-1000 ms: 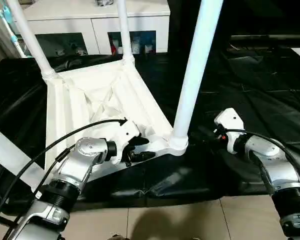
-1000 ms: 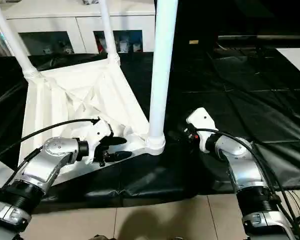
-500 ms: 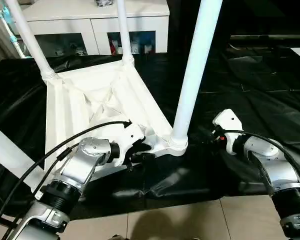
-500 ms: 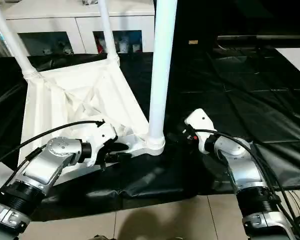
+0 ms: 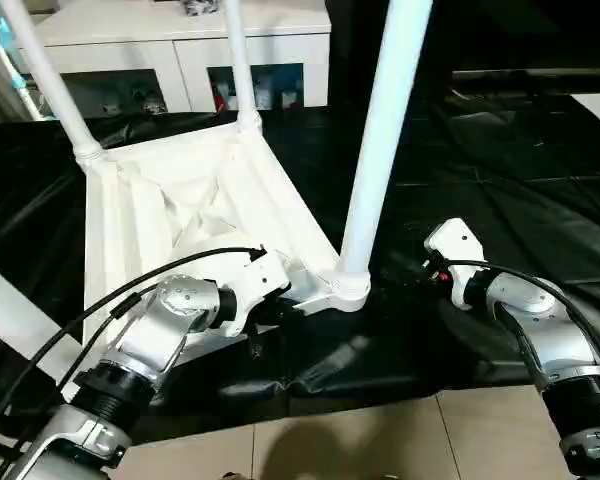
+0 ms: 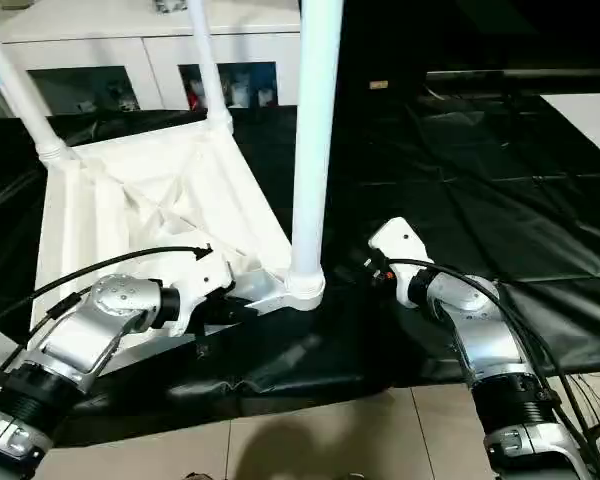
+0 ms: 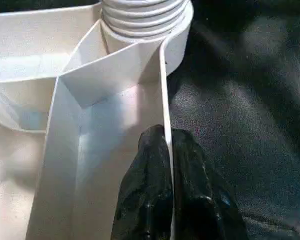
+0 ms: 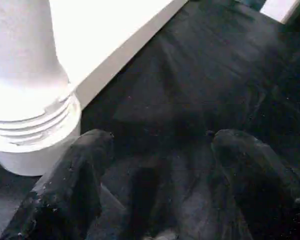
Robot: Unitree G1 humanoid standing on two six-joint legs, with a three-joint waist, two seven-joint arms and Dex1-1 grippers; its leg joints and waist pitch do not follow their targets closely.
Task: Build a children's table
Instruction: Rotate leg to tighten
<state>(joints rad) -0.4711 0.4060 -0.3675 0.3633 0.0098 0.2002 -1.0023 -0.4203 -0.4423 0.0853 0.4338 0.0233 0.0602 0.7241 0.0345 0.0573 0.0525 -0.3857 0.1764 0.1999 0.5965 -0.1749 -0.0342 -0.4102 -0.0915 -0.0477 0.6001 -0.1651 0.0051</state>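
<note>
Children's table (image 5: 195, 215) lay upside down on black-covered table (image 5: 500, 180), legs pointing up; nearest leg (image 5: 380, 150) stood in front corner socket. L arm was bent inward w/ forearm low, left tool (image 7: 166, 150) pinched tight on the top's thin raised rim just beside that socket. R arm reached in from the right, right tool (image 8: 160, 150) spread wide, holding nothing, near socket base over the black cover.

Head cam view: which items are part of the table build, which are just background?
Part of the job:
- table top, upside down
- near leg in its corner socket
- far legs and
- left claw, shut on the top's rim
- right claw, open, beside the socket

Background:
- white glass-door cabinet
- black table cover
</note>
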